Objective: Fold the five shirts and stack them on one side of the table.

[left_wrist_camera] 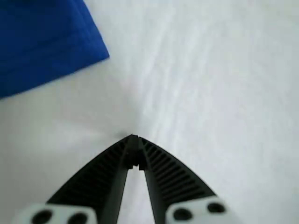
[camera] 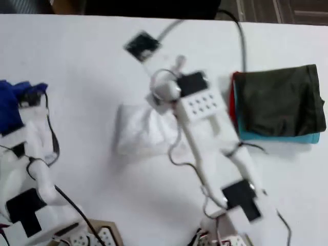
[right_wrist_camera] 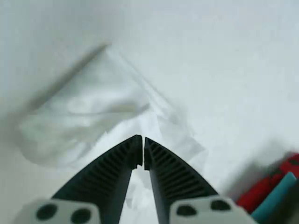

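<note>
**Table** (camera: 92, 169): white top, both arms mounted at its near edge.

**White shirt** (camera: 141, 133): middle of the table, a rumpled, roughly rectangular bundle with loose folds. The front of the right arm (camera: 205, 138) stands over its far corner.

**Folded stack**, on the right arm's side of the table, well apart from the white shirt:
- dark shirt (camera: 279, 100) on top
- red shirt (camera: 235, 97) showing as a strip at the edge facing the arm
- teal shirt (camera: 277, 137) showing as a band along the near edge

**Blue shirt** (camera: 13, 102): bunched at the far left edge of the table, right by the head of the left arm (camera: 31, 154).

**Left gripper** (left_wrist_camera: 134, 144): fingers drawn together, tips touching. It points at bare white tabletop, with the hem of the blue shirt near it.

**Right gripper** (right_wrist_camera: 143, 147): fingers brought in to a hairline slit. It points down at the edge of the white shirt, with the red and teal edges of the stack off to one side. Whether the tips touch the cloth, I cannot tell.

**Black square piece** (camera: 142, 45): the camera board on the right arm's wrist, held above the table.

**Grey cable** (camera: 241, 41): loops from the right arm's wrist camera back to the arm.
</note>
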Robot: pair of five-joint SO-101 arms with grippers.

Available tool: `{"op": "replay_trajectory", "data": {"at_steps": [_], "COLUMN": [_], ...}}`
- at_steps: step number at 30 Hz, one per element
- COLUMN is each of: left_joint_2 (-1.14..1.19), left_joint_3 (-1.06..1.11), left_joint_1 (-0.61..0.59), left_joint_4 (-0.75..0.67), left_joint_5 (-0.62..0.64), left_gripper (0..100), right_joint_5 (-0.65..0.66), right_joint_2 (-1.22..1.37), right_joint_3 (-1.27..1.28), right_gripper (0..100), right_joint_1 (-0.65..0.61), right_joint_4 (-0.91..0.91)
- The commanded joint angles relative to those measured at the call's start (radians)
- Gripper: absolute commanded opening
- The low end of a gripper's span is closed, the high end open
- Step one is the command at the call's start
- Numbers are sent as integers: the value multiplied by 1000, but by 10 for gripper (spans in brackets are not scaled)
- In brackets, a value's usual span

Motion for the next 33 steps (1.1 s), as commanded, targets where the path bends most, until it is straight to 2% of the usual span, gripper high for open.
{"op": "replay_trajectory", "data": {"at_steps": [1, 7, 13, 25, 33], "left_joint_2": [-54, -54, -54, -55, -55], "left_joint_3": [44, 54, 68, 71, 71], "left_joint_1": [-8, -8, -8, -8, -8], "left_joint_4": [-31, -37, -63, -74, -74], "left_joint_5": [66, 118, 115, 120, 120], "left_gripper": [25, 25, 25, 25, 25], "right_joint_5": [-8, -9, -9, -8, -5], "right_joint_2": [159, 401, 578, 588, 496], "right_joint_3": [-218, -399, -485, -485, -331], "right_gripper": [21, 21, 21, 21, 21], "right_joint_1": [-47, -113, -101, -2, 51], "right_joint_4": [35, 61, 84, 312, 334]}}
